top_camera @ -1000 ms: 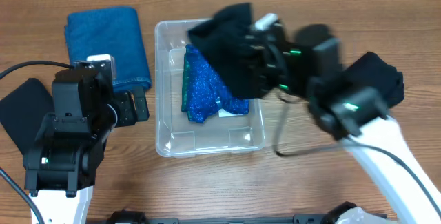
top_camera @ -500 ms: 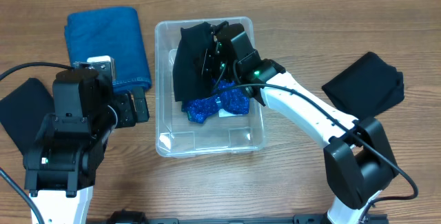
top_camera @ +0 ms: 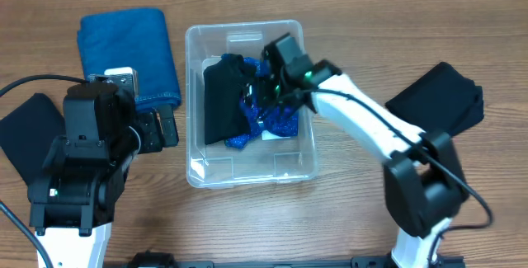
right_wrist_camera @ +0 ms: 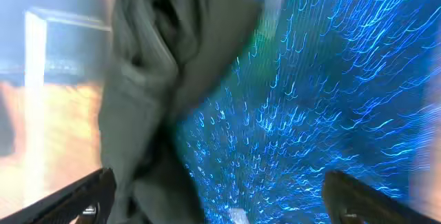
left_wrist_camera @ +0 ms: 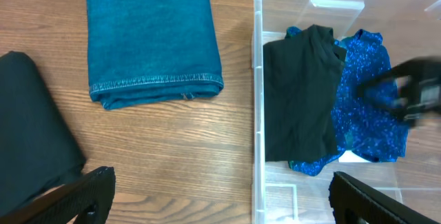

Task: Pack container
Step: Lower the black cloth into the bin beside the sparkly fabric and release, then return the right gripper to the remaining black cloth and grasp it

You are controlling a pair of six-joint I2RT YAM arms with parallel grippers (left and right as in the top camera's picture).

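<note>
Container (top_camera: 191,136) mid-bench from overhead, black cloth (top_camera: 223,103) partly over glittery blue cloth (top_camera: 280,121) inside, my right gripper (top_camera: 266,93) above them. Left wrist: my left gripper (left_wrist_camera: 224,193) spread near its left wall. Right wrist: my fingers spread wide.

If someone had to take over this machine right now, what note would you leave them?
Left gripper: open, holding nothing, beside the container.
Right gripper: open, inside the container above the cloths.
Done: one black cloth and a sparkly blue cloth lie in the container.
Left to do: the folded blue cloth, the left black cloth and the right black cloth are on the table, not yet packed.
</note>
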